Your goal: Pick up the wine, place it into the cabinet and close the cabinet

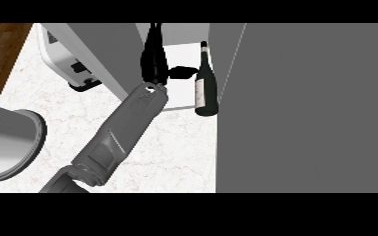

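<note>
A toaster (70,62) sits at the far left of the marbled surface (170,140). The left hand (154,60) reaches into the open cabinet (295,105), its fingers straight and apart, holding nothing. Just to its right the wine (204,87) stands inside the cabinet, beside the grey door.
</note>
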